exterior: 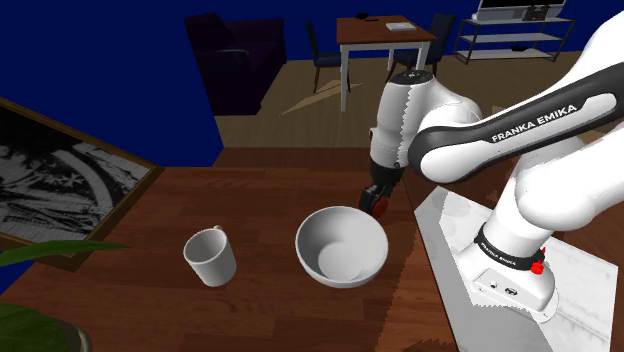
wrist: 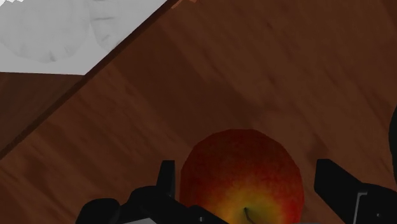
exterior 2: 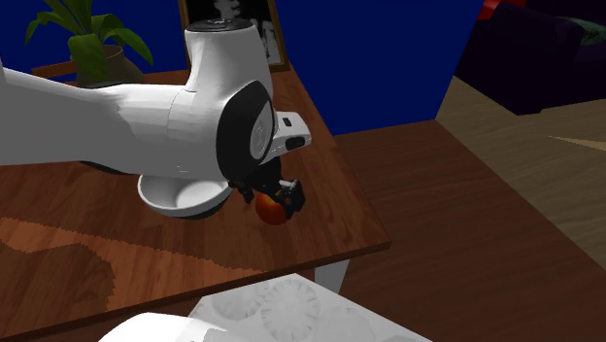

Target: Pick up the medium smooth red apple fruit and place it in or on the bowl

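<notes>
**While the apple sits between the fingers, the bowl stands beside it**

As the white arm bends down over the dark brown wooden table, its black two-finger gripper is lowered around the round red apple with a yellow patch near its stem. The fingers stand apart. In the wrist view one finger is right at the side of the apple, and a strip of table shows between the fruit and the other finger, so the apple is not clasped. It seems to rest on the wood.

The apple lies near the table edge that runs along the white stand, not far from the corner at the second exterior view's right. The plain white round bowl stands just beside it, further in from that edge. A white mug is beside the bowl, on the side away from the apple, near but apart. A framed black-and-white picture lies at the opposite edge of the table.
</notes>
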{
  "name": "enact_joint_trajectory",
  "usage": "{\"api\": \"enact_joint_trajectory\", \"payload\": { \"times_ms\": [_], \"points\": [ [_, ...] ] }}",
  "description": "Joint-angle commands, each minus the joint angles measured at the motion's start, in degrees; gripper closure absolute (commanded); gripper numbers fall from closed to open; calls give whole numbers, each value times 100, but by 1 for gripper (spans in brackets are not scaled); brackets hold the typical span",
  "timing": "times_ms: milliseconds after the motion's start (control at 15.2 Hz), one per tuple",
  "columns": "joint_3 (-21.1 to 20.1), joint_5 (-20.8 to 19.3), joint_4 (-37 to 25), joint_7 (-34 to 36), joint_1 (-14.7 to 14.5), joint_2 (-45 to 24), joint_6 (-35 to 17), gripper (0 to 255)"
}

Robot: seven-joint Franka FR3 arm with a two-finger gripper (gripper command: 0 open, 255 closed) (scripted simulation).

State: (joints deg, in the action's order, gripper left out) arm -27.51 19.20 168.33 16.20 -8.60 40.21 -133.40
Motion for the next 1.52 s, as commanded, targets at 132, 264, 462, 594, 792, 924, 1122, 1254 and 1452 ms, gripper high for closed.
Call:
{"api": "enact_joint_trajectory", "payload": {
  "times_ms": [132, 264, 462, 594, 792, 924, 1122, 1254, 1452],
  "points": [
    [-204, 111, 25, 499, 76, -137, 17, 255],
    [-246, 116, -9, 536, 83, -211, -27, 255],
    [-247, 92, -40, 520, 126, -278, -63, 255],
    [-251, 85, -92, 546, 122, -260, 3, 255],
    [-495, 410, -48, 221, 392, 164, 341, 255],
    [-421, 358, -131, 216, 392, 312, 570, 255],
    [-313, 276, -267, 211, 398, 507, 897, 255],
    [-244, 221, -365, 209, 406, 620, 1105, 255],
    [-144, 139, -523, 205, 423, 766, 1405, 255]
  ]
}}
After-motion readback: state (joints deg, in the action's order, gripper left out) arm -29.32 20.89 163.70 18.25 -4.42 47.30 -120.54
